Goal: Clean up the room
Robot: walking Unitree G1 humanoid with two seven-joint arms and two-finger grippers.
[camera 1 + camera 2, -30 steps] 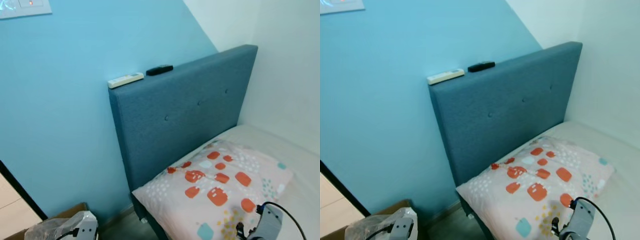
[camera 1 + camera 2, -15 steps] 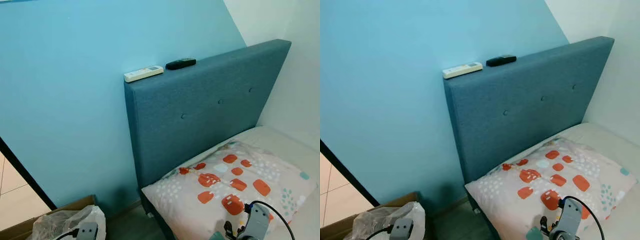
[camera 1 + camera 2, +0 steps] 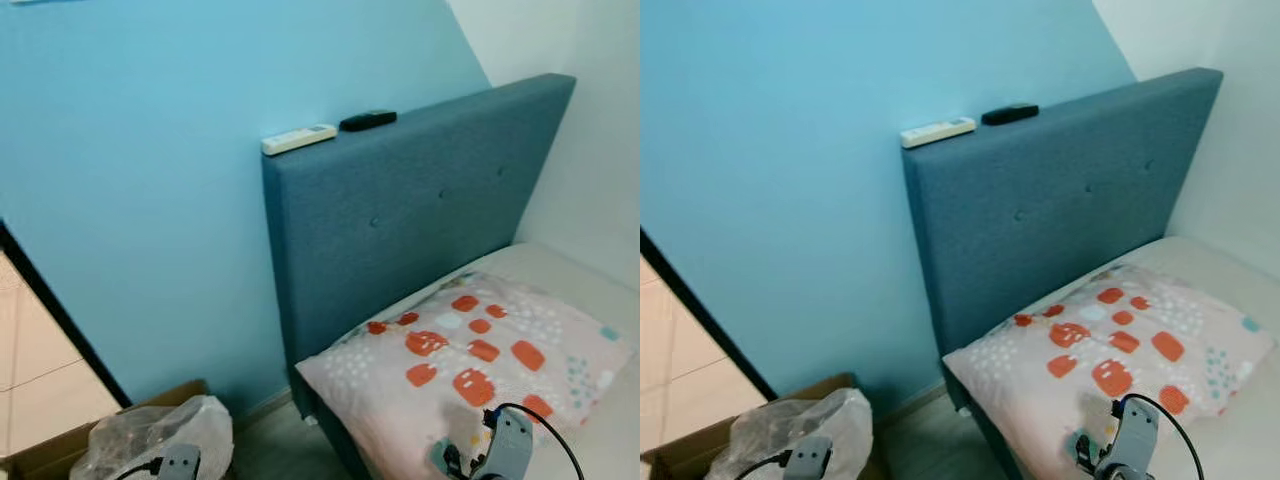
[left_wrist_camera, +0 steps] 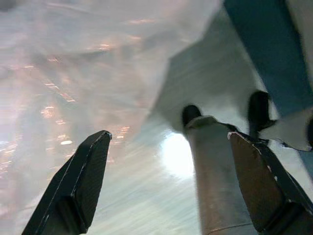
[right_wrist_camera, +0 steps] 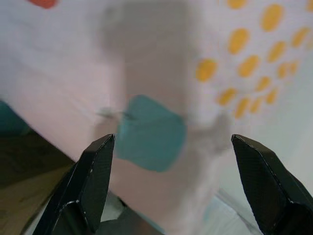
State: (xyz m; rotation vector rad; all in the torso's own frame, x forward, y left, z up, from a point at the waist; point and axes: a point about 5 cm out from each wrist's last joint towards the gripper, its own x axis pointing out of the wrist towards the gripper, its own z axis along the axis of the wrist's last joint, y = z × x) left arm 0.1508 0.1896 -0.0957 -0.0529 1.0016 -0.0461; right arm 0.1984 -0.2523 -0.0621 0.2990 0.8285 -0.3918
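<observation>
A patterned pillow (image 3: 470,350) is lying on the bed at the near right, directly beneath the right gripper (image 5: 171,191), which is hovering released, while the left gripper (image 4: 166,196) is hanging released above a clear plastic bag (image 3: 150,440) at the near left.

A plastic bag (image 3: 160,440) in a cardboard box (image 3: 60,452) crowds the floor beside the headboard (image 3: 400,210).

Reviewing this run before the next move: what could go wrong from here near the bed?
1. The white remote and black remote lie on the narrow top of the headboard; a bump could tip them off.
2. The right gripper, open, hangs right above the pillow and might snag the fabric.
3. The left gripper, open, hangs near the plastic bag and may catch it.
</observation>
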